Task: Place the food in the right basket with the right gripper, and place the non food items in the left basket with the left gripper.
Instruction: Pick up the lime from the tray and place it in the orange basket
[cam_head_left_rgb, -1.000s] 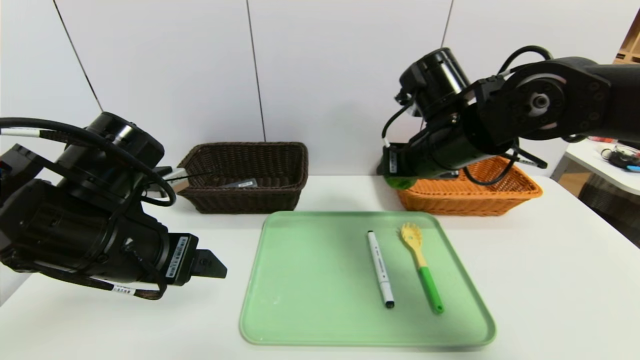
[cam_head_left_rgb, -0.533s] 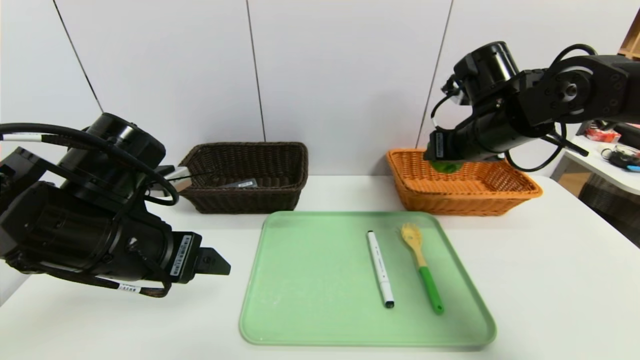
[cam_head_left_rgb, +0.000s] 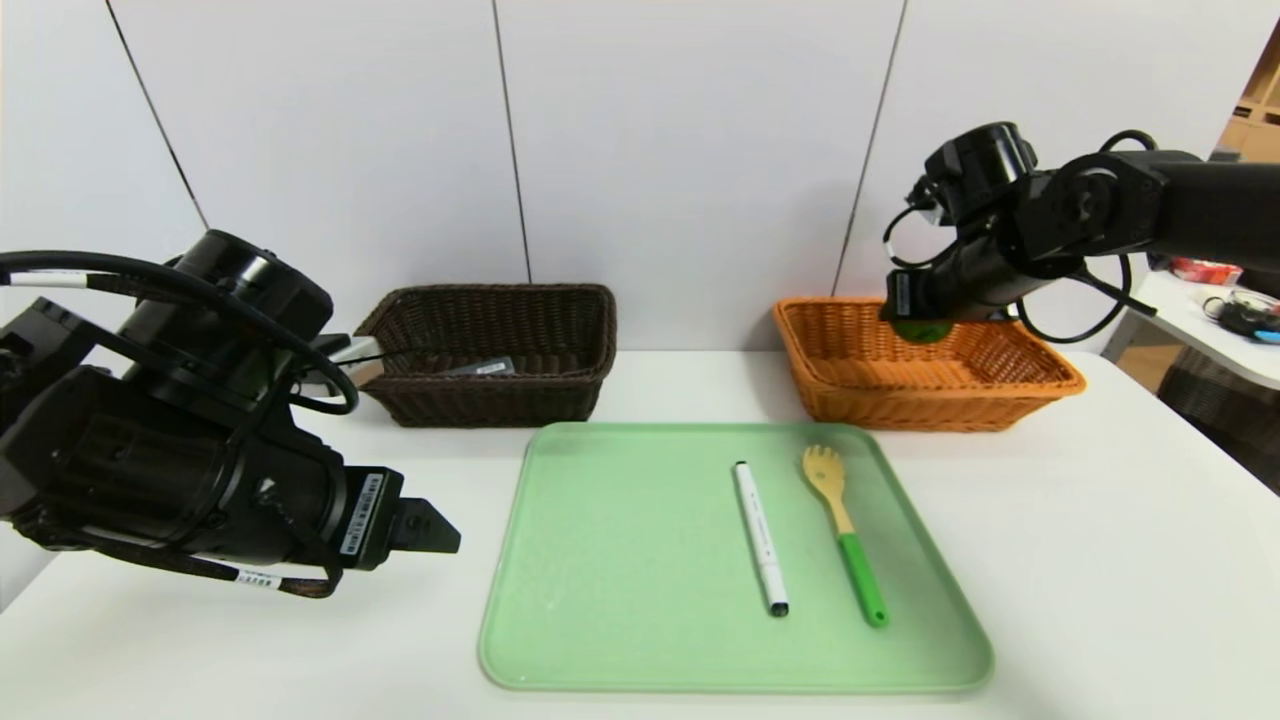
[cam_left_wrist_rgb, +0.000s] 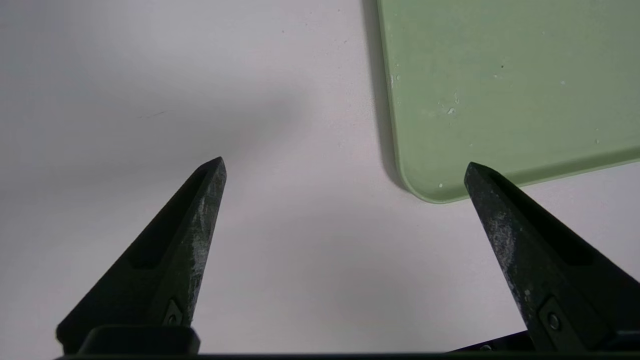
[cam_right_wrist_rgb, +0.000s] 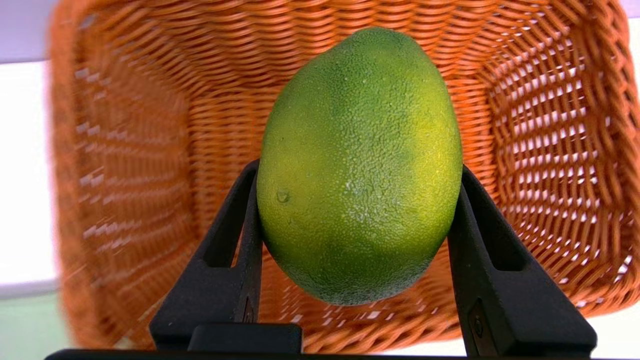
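One lime clenched in right gripper fingers, hanging over orange basket. Step: drop food. Next: lower, release. Left gripper fingers spread wide, idle above bench.

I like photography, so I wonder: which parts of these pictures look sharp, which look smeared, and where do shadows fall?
Right wrist view: the lime is crisp, pores showing, while the orange basket behind smears sideways. Left wrist view: a soft grey shadow lies on the white table, and a dark one along the green tray edge. Head view: the wall lines lean outward, so the lens distorts.
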